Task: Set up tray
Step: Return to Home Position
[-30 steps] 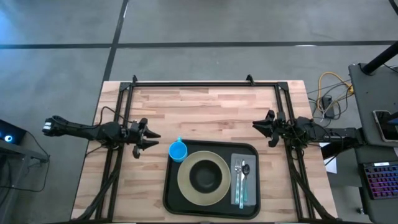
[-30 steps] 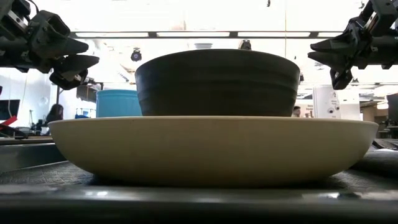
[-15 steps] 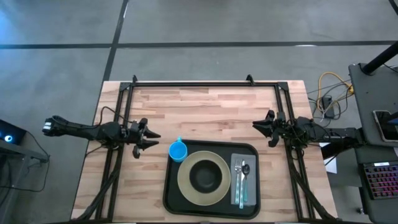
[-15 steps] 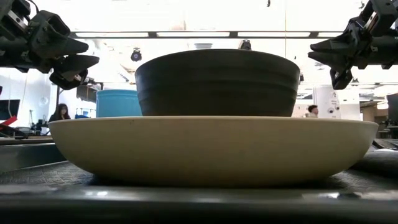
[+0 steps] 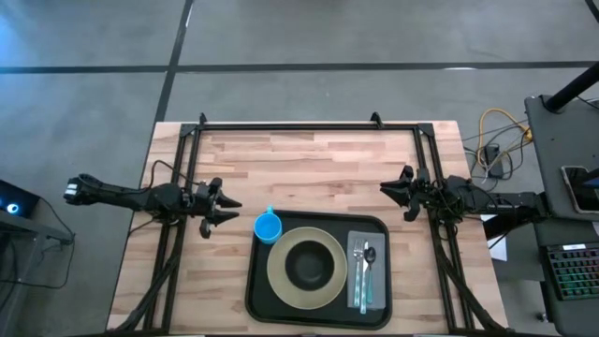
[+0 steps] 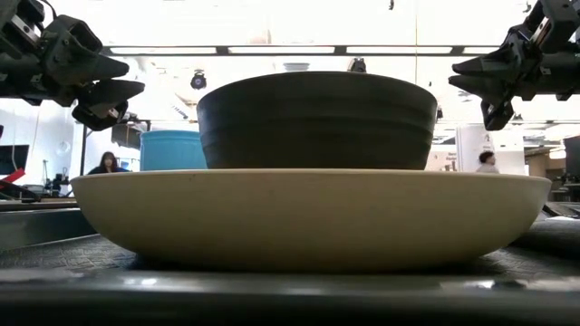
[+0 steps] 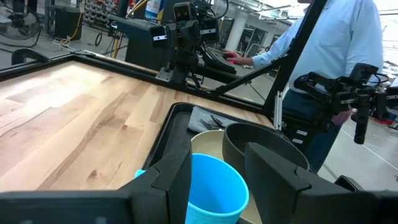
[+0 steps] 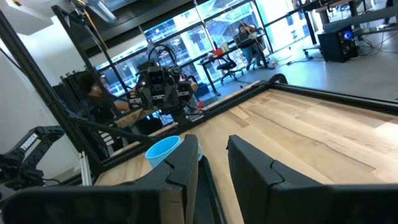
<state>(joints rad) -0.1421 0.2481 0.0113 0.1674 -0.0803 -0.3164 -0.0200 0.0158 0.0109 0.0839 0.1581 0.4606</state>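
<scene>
High view: the left gripper [image 5: 227, 208] hangs over the left side of the tabletop [image 5: 309, 173], fingers spread and holding nothing. The right gripper [image 5: 386, 190] faces it from the right side, mostly shut and empty. The black tray [image 5: 257, 292] lies between them, toward the front edge. A blue cup [image 5: 268, 227] stands at the tray corner just ahead of the left gripper. A dark bowl [image 5: 307, 267] sits in a tan plate [image 5: 279, 271]. A grey napkin [image 5: 354, 245] with cutlery lies on the right gripper's side.

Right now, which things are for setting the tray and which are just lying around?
For the job: tray, plate, bowl, blue cup, napkin, cutlery, left gripper and right gripper (left part open, right mostly shut, raised either side).
Just around: cables, keyboard, beside the table.
</scene>
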